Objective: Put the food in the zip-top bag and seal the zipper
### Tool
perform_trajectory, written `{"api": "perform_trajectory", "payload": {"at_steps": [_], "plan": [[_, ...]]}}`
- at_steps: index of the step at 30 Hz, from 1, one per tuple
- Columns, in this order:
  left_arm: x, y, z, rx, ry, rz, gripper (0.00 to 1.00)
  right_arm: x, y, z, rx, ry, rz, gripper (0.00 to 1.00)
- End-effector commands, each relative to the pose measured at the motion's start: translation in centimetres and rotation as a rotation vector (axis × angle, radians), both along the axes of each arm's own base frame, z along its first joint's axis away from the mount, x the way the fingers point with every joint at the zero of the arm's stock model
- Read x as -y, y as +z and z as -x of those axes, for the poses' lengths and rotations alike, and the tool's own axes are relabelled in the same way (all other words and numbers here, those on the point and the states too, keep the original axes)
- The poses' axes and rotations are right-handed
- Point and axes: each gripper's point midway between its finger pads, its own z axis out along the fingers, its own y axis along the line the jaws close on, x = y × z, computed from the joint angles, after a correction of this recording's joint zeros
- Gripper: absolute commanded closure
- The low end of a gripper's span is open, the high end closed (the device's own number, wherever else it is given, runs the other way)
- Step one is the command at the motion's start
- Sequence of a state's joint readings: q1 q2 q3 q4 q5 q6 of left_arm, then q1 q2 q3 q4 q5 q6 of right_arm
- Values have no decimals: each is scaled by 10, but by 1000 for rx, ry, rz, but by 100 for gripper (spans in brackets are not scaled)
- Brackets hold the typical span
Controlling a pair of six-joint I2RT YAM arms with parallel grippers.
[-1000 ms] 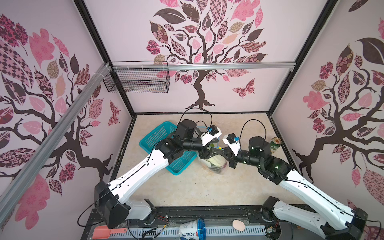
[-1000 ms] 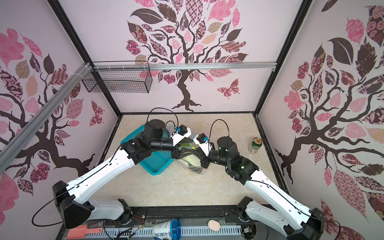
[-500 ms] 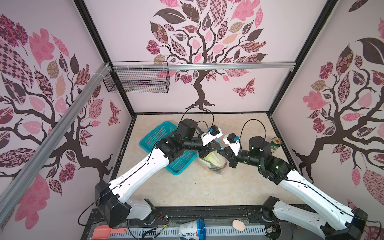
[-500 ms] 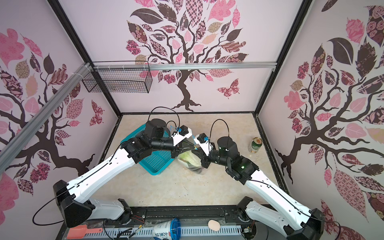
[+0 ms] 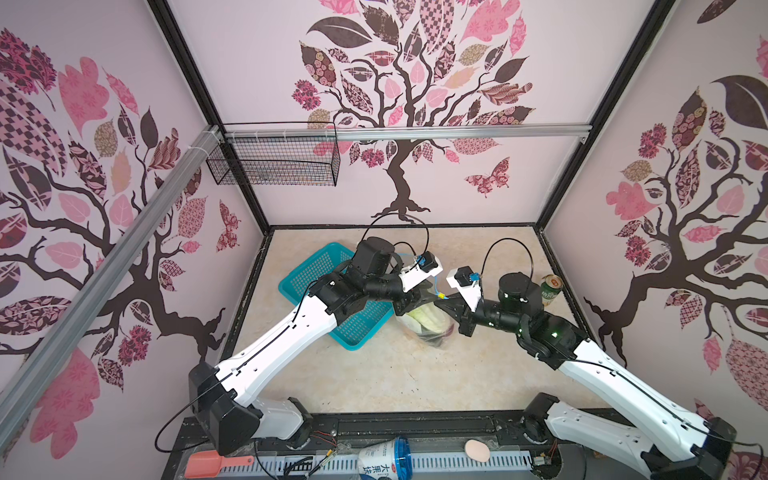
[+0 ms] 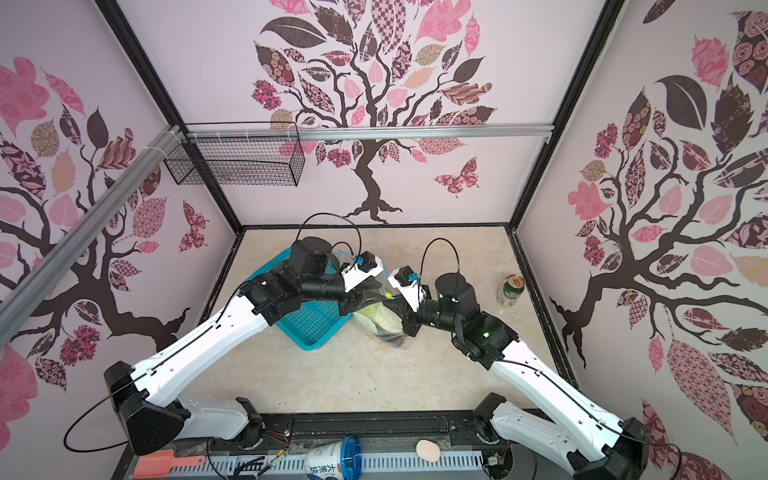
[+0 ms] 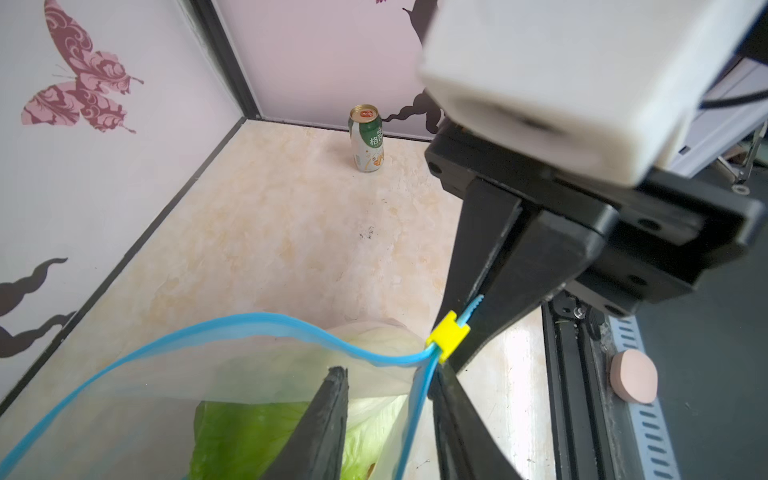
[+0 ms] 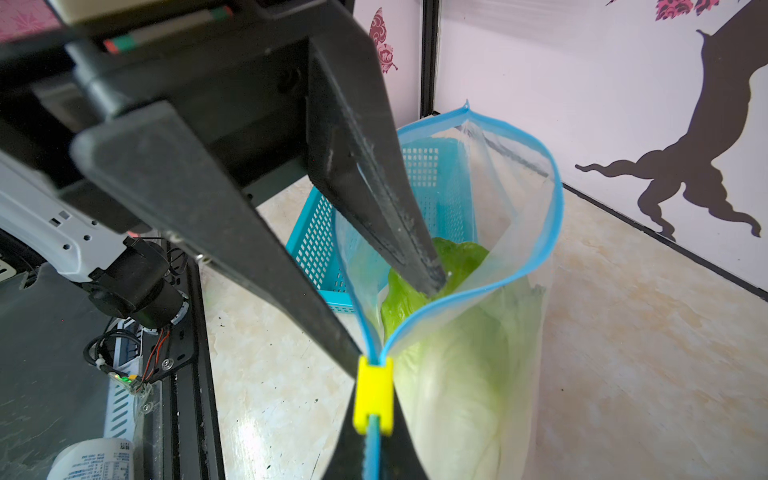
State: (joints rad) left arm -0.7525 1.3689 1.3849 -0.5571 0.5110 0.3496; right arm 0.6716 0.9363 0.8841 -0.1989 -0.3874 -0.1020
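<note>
The zip-top bag (image 8: 523, 232) is thin, clear, faintly milky film that creases and catches the light. It stands upright at mid tabletop (image 5: 395, 374) between the two arms, just beside the near corner of the teal basket (image 5: 316, 270). Its mouth gapes. The zipper (image 8: 555, 199), a narrow, smooth light-blue strip, splits into two lips that bow apart into a leaf-shaped loop. They meet again at a small, blocky yellow slider (image 8: 374, 392) of hard plastic. Inside sits the lettuce (image 8: 457, 257), bright green and ruffled at the top, pale and ribbed lower down where it presses against the film (the leaves look glossy, like moulded plastic).

The right hand (image 8: 373, 440) is pressed together on the short tail of zipper beyond the slider, its matte black, wedge-shaped fingers (image 7: 519, 266) pinching the strip edge-on. The left hand (image 7: 388, 370) is spread, straddling one lip of the mouth next to the slider. One long, tapering finger (image 8: 374, 187) reaches down inside the bag with its tip at the lettuce's green top; the other runs outside the film.

The basket is rigid plastic, rectangular, pierced with rows of small slots. The tabletop is smooth and cream-coloured with marble-like veining. A green-and-white drink can (image 7: 366, 139), cylindrical with a metal top, stands upright near the wall, well apart from the bag.
</note>
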Motion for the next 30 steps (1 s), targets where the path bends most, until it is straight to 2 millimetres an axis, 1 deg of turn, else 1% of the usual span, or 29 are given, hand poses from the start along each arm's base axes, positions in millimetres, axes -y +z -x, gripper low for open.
{"api": "perform_trajectory", "payload": {"at_steps": [1,3,7,12,15,20,21,26,30], "plan": [[4,48,13,62,-67,103,54,-3,19,3,29,27,-27,100],[6,55,15,62,-91,129,53,-3,19,4,32,34,-28,100],[13,57,18,24,-145,139,53,-4,19,6,36,44,-29,100],[24,46,17,-36,-193,124,53,-2,22,6,55,35,-33,100],[29,38,17,-79,-216,106,54,3,26,6,81,12,-47,100],[29,21,19,-143,-229,63,54,12,32,5,115,-32,-56,100],[29,20,20,-148,-230,58,55,13,32,5,118,-37,-55,100],[25,16,21,-152,-212,40,65,12,29,5,112,-37,-49,100],[23,15,21,-144,-207,29,66,12,29,4,110,-35,-50,100]]}}
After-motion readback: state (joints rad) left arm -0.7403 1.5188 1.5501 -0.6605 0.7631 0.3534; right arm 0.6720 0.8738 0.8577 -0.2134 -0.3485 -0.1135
